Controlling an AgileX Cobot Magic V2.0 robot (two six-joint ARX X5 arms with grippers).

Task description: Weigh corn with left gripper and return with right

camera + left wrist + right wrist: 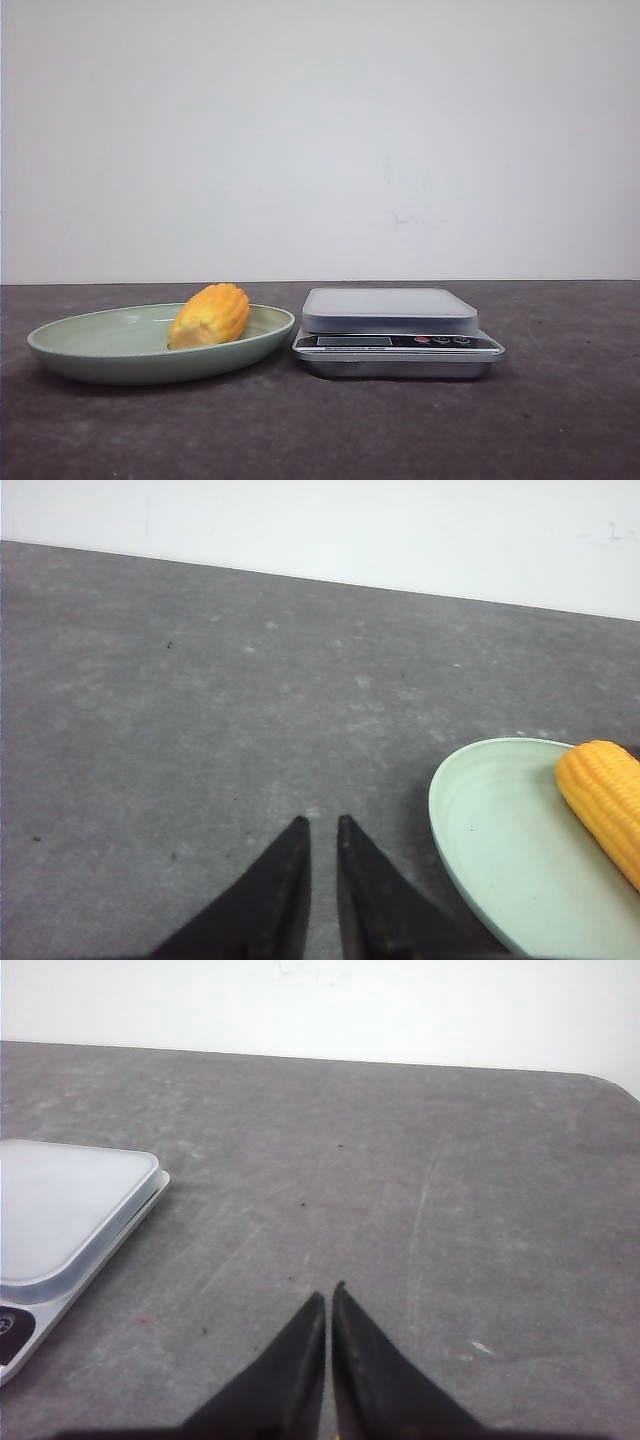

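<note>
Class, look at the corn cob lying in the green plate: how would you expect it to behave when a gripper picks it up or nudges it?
The corn looks rounded and tapered, so a nudge would probably roll it within the plate. Its ribbed kernel rows may give narrow fingertips some grip.

We judge this a bare test bench: a dark grey matte tabletop [560, 420], a plain white back wall [320, 130], one silver digital kitchen scale [398, 332].
</note>
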